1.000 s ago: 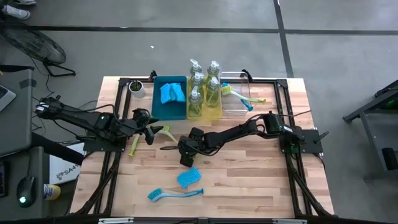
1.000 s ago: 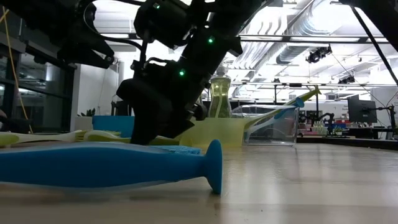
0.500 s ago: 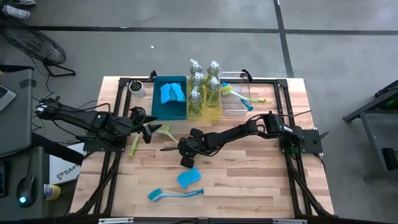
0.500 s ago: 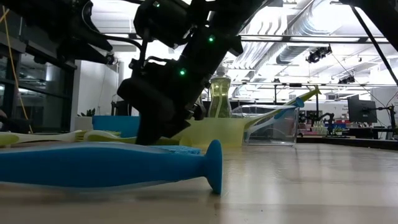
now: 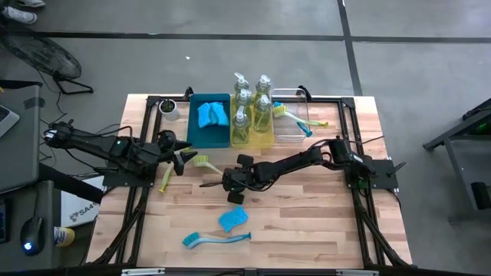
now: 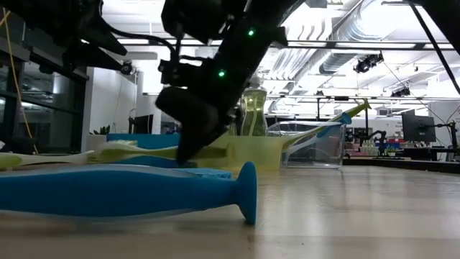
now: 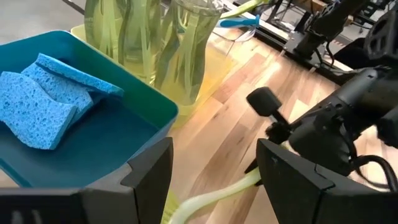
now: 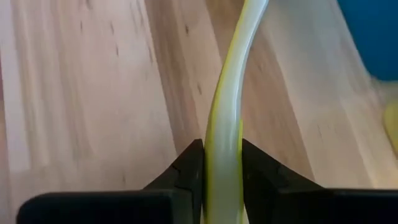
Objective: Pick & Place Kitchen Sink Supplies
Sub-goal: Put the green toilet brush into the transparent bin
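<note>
The right arm reaches from the table's right side across toward its middle, stretched low and nearly flat, and its right hand (image 5: pixel 222 184) is clenched on the handle of a yellow-green dish brush (image 8: pixel 225 124); the right wrist view shows the pale handle pinched between the two dark fingers (image 8: pixel 186 169), running forward over the wooden table (image 5: pixel 307 222). In the low view that hand (image 6: pixel 188 150) hangs just above the tabletop with the brush held roughly level. The left arm lies along the table's left side, bent at the elbow, with the left hand (image 5: pixel 182 159) pointing toward the middle and its fingers (image 7: pixel 149 171) spread apart, grasping nothing; a second yellow-green brush (image 5: pixel 166 179) rests on the table just beside it. Ahead of the left hand sits a teal bin (image 7: pixel 124 124) holding blue sponges (image 7: pixel 46 93), and next to it a yellow tray (image 5: pixel 268 138) carries the clear soap bottles (image 5: pixel 252 107). A clear container (image 5: pixel 291 130) beside that holds two more brushes. Near the table's front edge lie a loose blue sponge (image 5: pixel 232 219) and a blue dish brush (image 5: pixel 215 239), the sponge just in front of the right hand and the brush well apart from both hands. A small white cup (image 5: pixel 168 108) stands at the back left.
</note>
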`<act>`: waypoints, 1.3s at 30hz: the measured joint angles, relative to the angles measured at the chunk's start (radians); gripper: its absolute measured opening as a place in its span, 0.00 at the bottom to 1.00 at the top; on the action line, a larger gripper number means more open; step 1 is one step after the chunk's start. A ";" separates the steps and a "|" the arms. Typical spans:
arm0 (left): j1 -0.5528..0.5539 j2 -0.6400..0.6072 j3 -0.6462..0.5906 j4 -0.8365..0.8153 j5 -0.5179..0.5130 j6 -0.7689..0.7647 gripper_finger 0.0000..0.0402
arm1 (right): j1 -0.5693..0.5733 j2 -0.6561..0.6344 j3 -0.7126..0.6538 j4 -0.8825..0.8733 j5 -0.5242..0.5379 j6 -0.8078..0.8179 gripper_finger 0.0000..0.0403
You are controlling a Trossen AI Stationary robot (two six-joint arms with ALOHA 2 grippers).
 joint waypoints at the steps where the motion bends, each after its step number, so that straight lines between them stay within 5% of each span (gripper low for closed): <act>1: 0.000 -0.001 0.000 0.001 0.000 0.008 0.57 | 0.003 -0.004 0.000 -0.020 0.000 0.000 0.17; 11: 0.000 -0.098 0.000 0.001 -0.003 0.049 0.57 | 0.089 -0.116 0.000 -0.228 0.116 0.009 0.17; 19: 0.000 -0.115 0.000 0.011 -0.006 0.063 0.57 | 0.195 -0.232 0.000 -0.372 0.361 0.068 0.17; 32: 0.000 0.070 0.000 0.346 0.070 0.304 0.57 | 0.265 -0.365 0.000 -0.562 0.674 0.183 0.17; 39: 0.000 0.202 0.000 0.429 0.080 0.314 0.57 | 0.306 -0.427 0.000 -0.961 0.803 0.571 0.17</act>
